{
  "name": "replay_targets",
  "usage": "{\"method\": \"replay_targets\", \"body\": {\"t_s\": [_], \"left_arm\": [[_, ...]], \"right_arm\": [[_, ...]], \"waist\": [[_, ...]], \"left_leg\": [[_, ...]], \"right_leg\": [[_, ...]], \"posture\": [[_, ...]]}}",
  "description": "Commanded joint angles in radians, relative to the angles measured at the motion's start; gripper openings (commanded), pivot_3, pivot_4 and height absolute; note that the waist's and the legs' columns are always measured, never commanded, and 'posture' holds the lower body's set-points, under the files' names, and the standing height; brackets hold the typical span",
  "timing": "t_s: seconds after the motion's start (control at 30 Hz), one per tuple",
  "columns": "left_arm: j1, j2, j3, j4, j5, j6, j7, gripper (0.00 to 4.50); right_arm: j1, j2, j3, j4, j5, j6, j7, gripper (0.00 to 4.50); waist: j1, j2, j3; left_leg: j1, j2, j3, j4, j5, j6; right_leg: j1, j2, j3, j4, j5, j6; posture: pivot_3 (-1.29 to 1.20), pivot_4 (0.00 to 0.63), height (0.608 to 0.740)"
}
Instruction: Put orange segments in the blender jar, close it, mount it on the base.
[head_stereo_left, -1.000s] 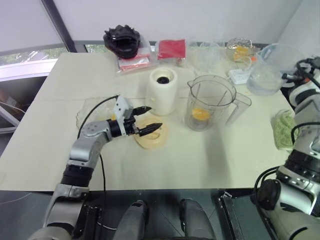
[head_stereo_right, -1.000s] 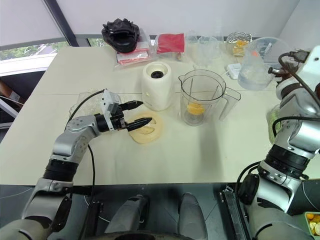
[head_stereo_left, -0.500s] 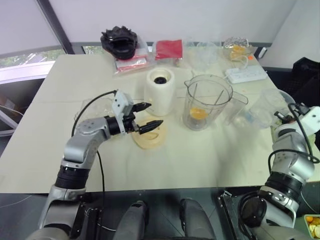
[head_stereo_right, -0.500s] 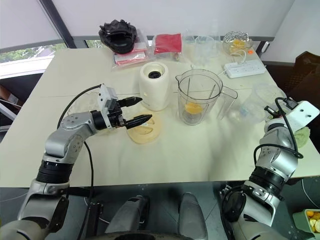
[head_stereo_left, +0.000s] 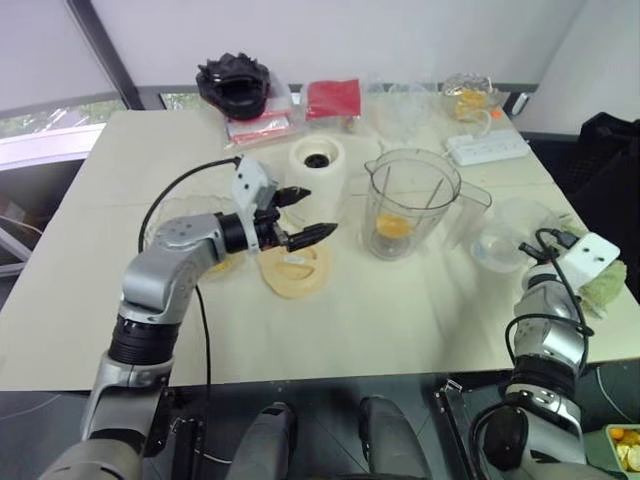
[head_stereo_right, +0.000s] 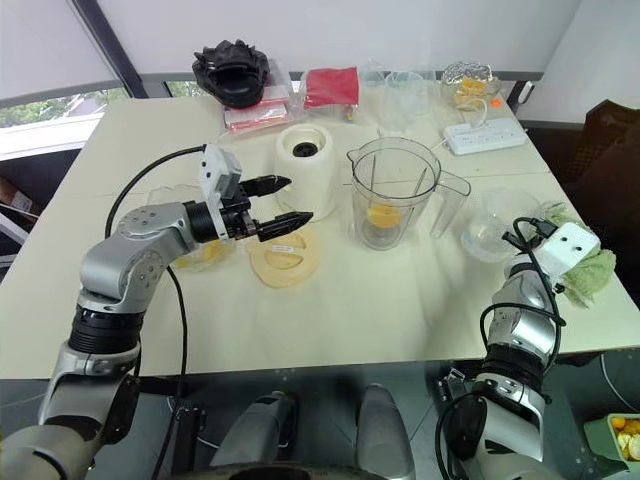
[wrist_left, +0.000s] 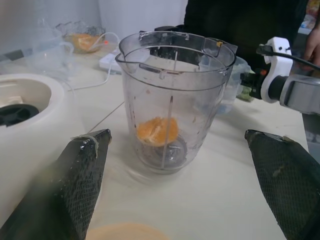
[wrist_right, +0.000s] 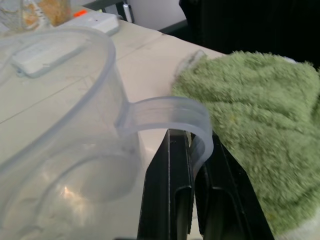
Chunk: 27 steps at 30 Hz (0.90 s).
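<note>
The blender jar (head_stereo_left: 410, 205) stands upright and uncovered mid-table, with one of the orange segments (wrist_left: 157, 131) lying at its bottom by the blade hub. To its left is the cream base (head_stereo_left: 318, 165). My left gripper (head_stereo_left: 312, 212) is open and holds nothing. It hovers level above a pale-yellow lid (head_stereo_left: 295, 272) and points at the jar. More orange segments (head_stereo_right: 205, 252) lie in a glass bowl under my left forearm. At the table's right edge, my right gripper (wrist_right: 192, 145) is shut on the handle of a clear plastic jug (head_stereo_left: 505, 235).
A green towel (wrist_right: 260, 110) lies just beyond the jug at the right edge. A white power strip (head_stereo_left: 487, 148), clear containers, a red bag (head_stereo_left: 333, 97) and a black object (head_stereo_left: 237, 82) line the back of the table.
My right hand has come down from high at the right and brought the clear jug to the tabletop. The left gripper has risen a little above the lid and is still open.
</note>
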Motion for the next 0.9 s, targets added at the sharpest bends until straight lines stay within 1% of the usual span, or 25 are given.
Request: {"method": "replay_targets", "body": {"t_s": [0.03, 0.1, 0.2, 0.3, 0.37, 0.4, 0.53, 0.73, 0.9], "left_arm": [[-0.009, 0.005, 0.005, -0.041, -0.017, 0.003, 0.009, 4.50], [-0.005, 0.004, 0.005, -0.044, -0.018, 0.003, 0.012, 4.50], [0.000, 0.002, 0.005, -0.047, -0.018, -0.001, 0.018, 4.50], [0.006, 0.002, 0.004, -0.047, -0.019, -0.005, 0.021, 4.50], [0.011, 0.002, 0.003, -0.047, -0.019, -0.010, 0.021, 4.50], [0.014, 0.001, 0.003, -0.048, -0.018, -0.012, 0.022, 4.50], [0.020, -0.003, 0.000, -0.043, -0.015, -0.022, 0.021, 4.50], [0.030, -0.017, -0.006, -0.024, -0.008, -0.047, 0.017, 4.50], [0.032, -0.026, -0.015, -0.001, -0.006, -0.069, 0.006, 4.50]], "right_arm": [[-0.008, -0.036, -0.002, 0.001, 0.002, -0.034, -0.023, 0.02], [-0.007, -0.043, 0.004, 0.013, 0.007, -0.032, -0.025, 0.02], [-0.004, -0.052, 0.012, 0.028, 0.009, -0.031, -0.025, 1.02], [0.001, -0.062, 0.027, 0.041, -0.001, -0.031, -0.031, 2.53], [0.007, -0.063, 0.034, 0.040, -0.003, -0.029, -0.036, 3.66], [0.014, -0.060, 0.038, 0.029, -0.003, -0.027, -0.037, 4.08], [0.055, -0.051, 0.050, -0.033, 0.000, -0.004, -0.047, 4.08], [0.179, -0.003, 0.063, -0.237, 0.012, 0.083, -0.083, 4.08], [0.291, 0.047, 0.092, -0.474, 0.029, 0.184, -0.077, 4.08]], "waist": [[0.000, 0.000, 0.000], [0.001, 0.000, 0.000], [0.001, 0.000, 0.000], [-0.001, 0.000, 0.000], [-0.003, 0.000, 0.000], [-0.004, 0.000, 0.000], [-0.002, 0.000, 0.000], [0.001, 0.000, 0.000], [0.003, 0.000, 0.000]], "left_leg": [[0.000, 0.000, 0.000, 0.000, 0.000, 0.000], [0.000, 0.000, 0.000, 0.000, 0.000, 0.000], [0.000, 0.000, 0.000, 0.000, 0.000, 0.000], [0.000, 0.000, 0.000, 0.000, 0.000, 0.000], [0.000, 0.000, 0.000, 0.000, 0.000, 0.000], [0.000, 0.000, 0.000, 0.000, 0.000, 0.000], [0.000, 0.001, 0.000, 0.000, 0.000, 0.000], [0.000, 0.000, 0.000, 0.000, 0.000, 0.000], [0.000, 0.000, 0.000, 0.000, 0.000, 0.000]], "right_leg": [[0.000, 0.000, 0.000, 0.000, 0.000, 0.000], [0.000, 0.000, 0.000, 0.000, 0.000, 0.000], [0.000, 0.000, 0.000, 0.000, 0.000, 0.000], [0.000, 0.000, 0.000, 0.000, 0.000, 0.000], [0.000, 0.000, 0.000, 0.000, 0.000, 0.000], [0.000, 0.000, 0.000, 0.000, 0.000, 0.000], [0.000, 0.001, 0.000, 0.000, 0.000, 0.000], [0.000, 0.001, 0.001, 0.000, 0.000, 0.000], [0.001, 0.001, 0.000, 0.000, 0.000, 0.000]], "posture": [[0.00, 0.150, 0.740], [0.00, 0.150, 0.740], [0.00, 0.150, 0.740], [0.00, 0.150, 0.740], [0.00, 0.150, 0.740], [0.00, 0.150, 0.740], [0.00, 0.150, 0.740], [0.00, 0.150, 0.740], [0.00, 0.150, 0.740]]}}
